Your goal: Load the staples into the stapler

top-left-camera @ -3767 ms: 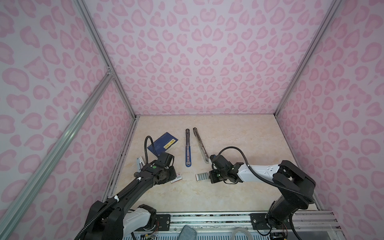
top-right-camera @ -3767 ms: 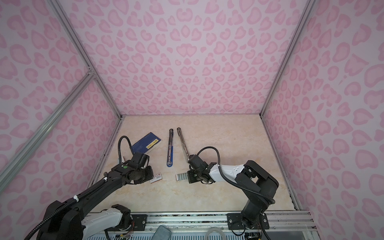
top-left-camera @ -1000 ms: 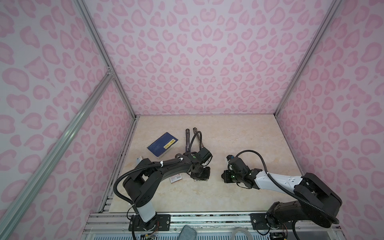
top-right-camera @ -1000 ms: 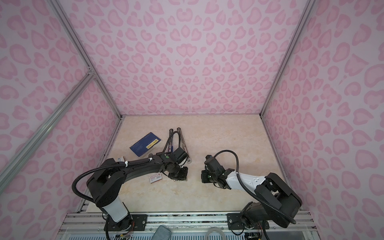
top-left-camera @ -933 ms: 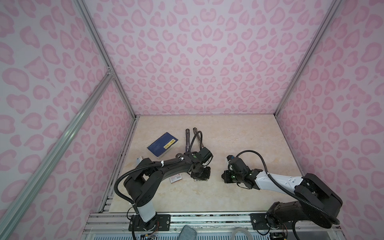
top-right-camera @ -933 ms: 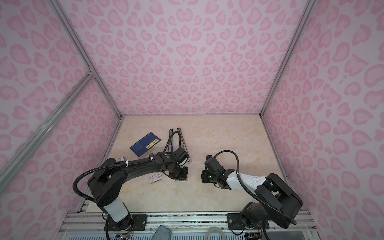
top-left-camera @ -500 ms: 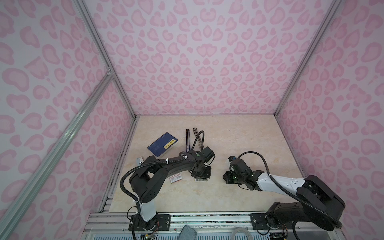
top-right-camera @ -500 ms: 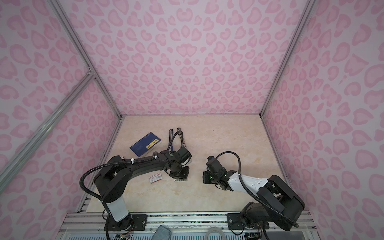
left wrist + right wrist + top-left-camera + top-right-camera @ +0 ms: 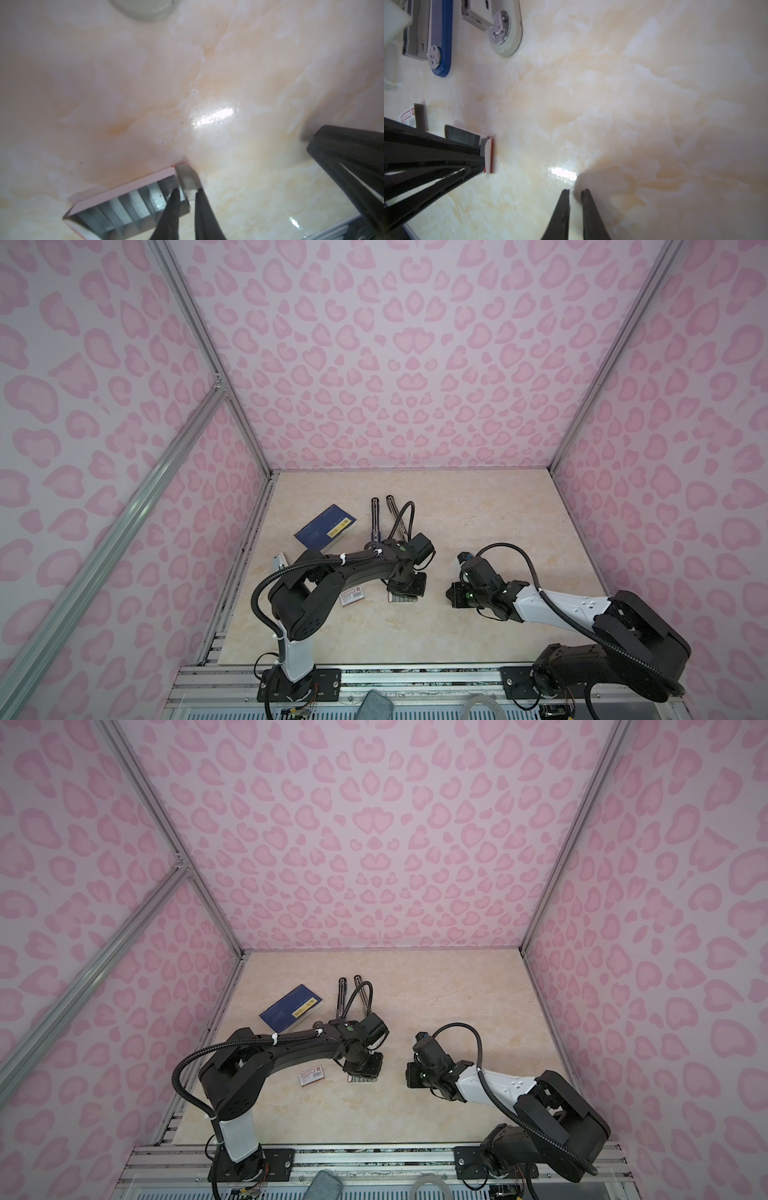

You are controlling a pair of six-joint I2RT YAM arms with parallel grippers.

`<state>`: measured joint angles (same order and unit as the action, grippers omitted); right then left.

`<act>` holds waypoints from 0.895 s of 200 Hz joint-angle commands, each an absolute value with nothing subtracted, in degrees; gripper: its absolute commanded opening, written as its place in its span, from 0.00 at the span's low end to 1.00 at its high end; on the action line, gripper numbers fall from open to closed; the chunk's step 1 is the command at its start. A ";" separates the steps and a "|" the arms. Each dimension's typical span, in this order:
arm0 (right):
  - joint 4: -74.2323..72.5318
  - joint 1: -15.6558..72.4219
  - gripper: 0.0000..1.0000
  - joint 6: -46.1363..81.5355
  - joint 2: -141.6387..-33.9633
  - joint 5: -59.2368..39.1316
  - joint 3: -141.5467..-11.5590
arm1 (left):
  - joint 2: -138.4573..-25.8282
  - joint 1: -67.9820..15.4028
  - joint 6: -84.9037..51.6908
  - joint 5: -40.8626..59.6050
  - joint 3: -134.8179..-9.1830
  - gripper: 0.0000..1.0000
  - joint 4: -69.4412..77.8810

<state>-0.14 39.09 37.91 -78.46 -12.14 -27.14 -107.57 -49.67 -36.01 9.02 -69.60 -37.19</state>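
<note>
pink-patterned walls enclosed a marbled beige table (image 9: 478, 522). an opened stapler (image 9: 384, 518) lay at the far side, near a dark blue booklet (image 9: 326, 527). left gripper (image 9: 187, 192) had its tips pinched on the end wall of the staples tray (image 9: 133, 204). right gripper (image 9: 574, 192), nearly together and empty, stood well apart.

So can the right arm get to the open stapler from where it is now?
Probably yes. The right claw is empty, and bare table lies between it and the stapler. The left arm only covers the staple tray side.
</note>
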 commanded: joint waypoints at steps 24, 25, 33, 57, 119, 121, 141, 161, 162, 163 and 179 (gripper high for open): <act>-1.88 39.02 0.16 37.97 -79.19 -12.67 -26.59 | -109.46 -49.92 -35.20 8.10 -71.67 0.16 -40.28; -1.88 38.96 0.16 37.95 -79.19 -12.73 -26.55 | -109.49 -49.92 -35.18 8.09 -71.74 0.16 -40.31; -1.85 38.94 0.16 37.97 -79.31 -12.78 -26.55 | -109.81 -49.92 -35.25 7.82 -71.96 0.16 -40.74; -2.27 38.66 0.16 38.03 -79.34 -12.90 -26.29 | -110.55 -50.09 -35.33 6.88 -72.64 0.15 -41.73; -3.21 38.36 0.16 38.26 -79.90 -13.30 -25.66 | -111.00 -50.36 -35.24 6.80 -73.57 0.05 -43.25; -3.24 38.29 0.16 38.28 -79.92 -13.35 -25.66 | -110.94 -50.36 -35.24 6.80 -73.63 0.05 -43.31; -3.34 38.28 0.16 38.25 -80.07 -13.35 -25.75 | -109.70 -50.36 -34.99 6.96 -73.72 0.03 -43.93; -3.52 38.28 0.16 38.35 -80.17 -13.45 -25.82 | -108.07 -50.36 -34.76 6.90 -73.98 0.03 -44.92; -3.52 38.21 0.16 38.34 -80.25 -13.40 -25.83 | -108.00 -50.36 -34.74 6.92 -73.99 0.03 -44.96; -3.56 38.18 0.16 38.37 -80.29 -13.38 -25.84 | -107.92 -50.36 -34.73 6.93 -73.95 0.03 -45.03; -3.61 38.15 0.16 38.43 -80.41 -13.45 -26.04 | -106.44 -50.36 -34.64 7.18 -73.75 0.03 -45.56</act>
<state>-4.69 38.24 38.24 -79.85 -13.76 -26.13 -108.60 -50.35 -35.35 7.46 -73.47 -43.07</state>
